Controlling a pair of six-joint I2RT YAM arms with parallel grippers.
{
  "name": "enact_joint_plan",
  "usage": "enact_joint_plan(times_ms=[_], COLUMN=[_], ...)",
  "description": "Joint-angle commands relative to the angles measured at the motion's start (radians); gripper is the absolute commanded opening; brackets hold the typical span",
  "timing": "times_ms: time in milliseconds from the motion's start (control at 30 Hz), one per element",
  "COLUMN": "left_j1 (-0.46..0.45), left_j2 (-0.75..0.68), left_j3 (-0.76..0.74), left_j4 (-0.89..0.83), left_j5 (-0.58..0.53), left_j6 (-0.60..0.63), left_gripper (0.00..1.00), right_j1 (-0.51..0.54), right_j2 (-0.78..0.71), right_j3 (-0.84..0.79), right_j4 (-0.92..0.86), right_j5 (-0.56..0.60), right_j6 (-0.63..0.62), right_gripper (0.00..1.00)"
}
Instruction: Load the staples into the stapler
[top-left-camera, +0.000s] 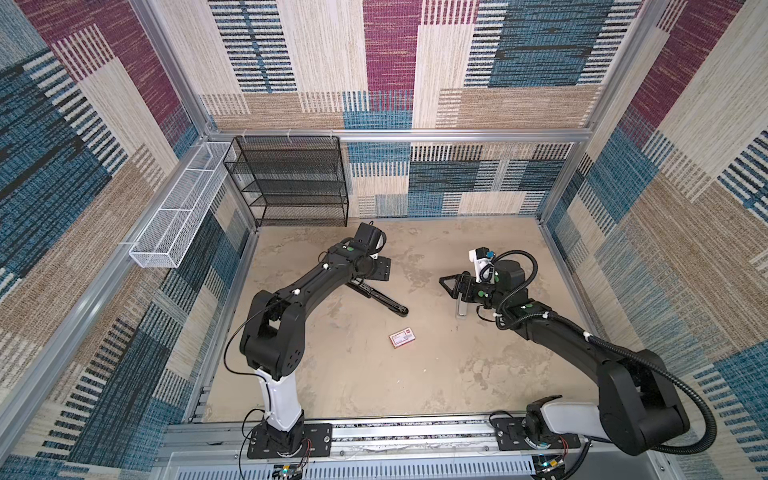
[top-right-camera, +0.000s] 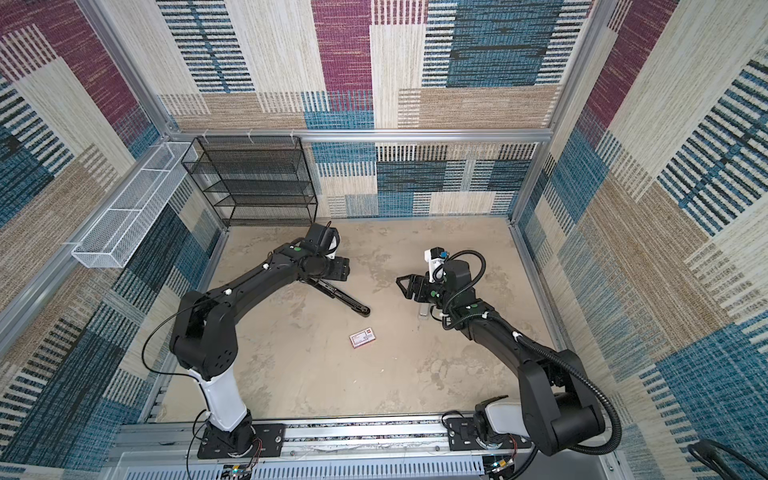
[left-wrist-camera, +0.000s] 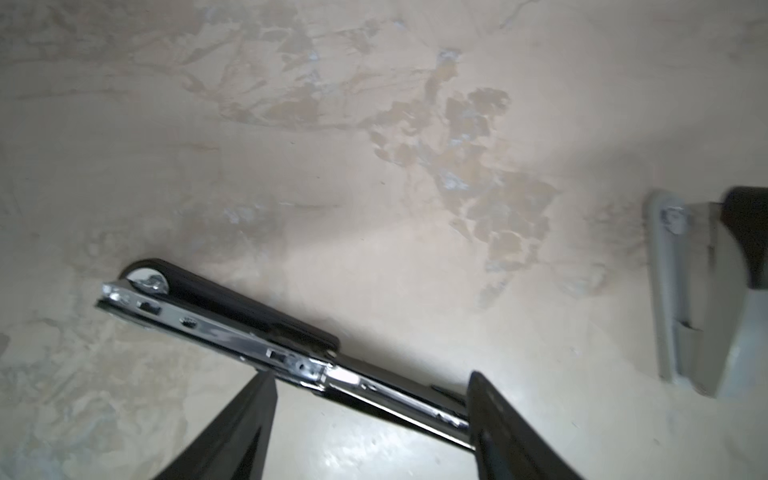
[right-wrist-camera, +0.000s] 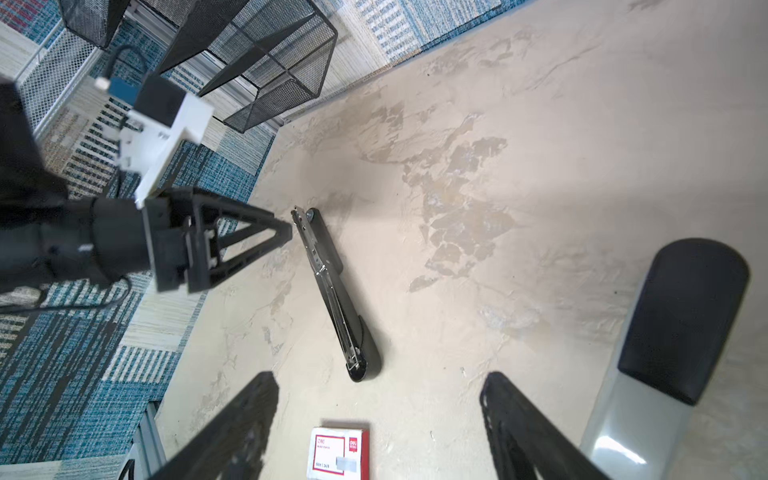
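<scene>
1. The left claw (left-wrist-camera: 370, 376) is open. Its jaws stand wide apart and it holds nothing.
2. Right under it lies the black stapler (left-wrist-camera: 232, 328), folded out flat on the worktop (top-left-camera: 374, 386). One jaw covers part of its shiny rail, and I cannot tell if they touch.
3. In both top views the stapler (top-left-camera: 380, 298) (top-right-camera: 340, 296) runs from the left claw toward the near right.
4. The right claw (right-wrist-camera: 378, 374) is open too and holds nothing. It hangs on the right, well apart from the left claw.
5. A grey and black thing (top-left-camera: 460, 311) sits just beside the right claw, on its near side.
6. The red and white staples box (top-left-camera: 402, 337) (right-wrist-camera: 338, 453) lies flat on the worktop. It is nearer than the stapler and between the two arms.
</scene>
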Motion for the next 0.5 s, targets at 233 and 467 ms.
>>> enact_joint_plan(times_ms=[233,467], left_j1=[0.085,0.121], left_j2=[0.268,0.313], left_j3=[0.304,0.32], left_j4=[-0.253,-0.324], left_j5=[0.13,0.137], left_j6=[0.125,0.128], left_gripper=[0.75,0.75], right_j1=[0.001,0.001], right_j2=[-0.059,-0.057], right_j3=[-0.049,-0.048], right_j4=[-0.008,0.005], right_j5=[-0.002,-0.01], right_j6=[-0.013,-0.006], right_gripper=[0.81,0.81])
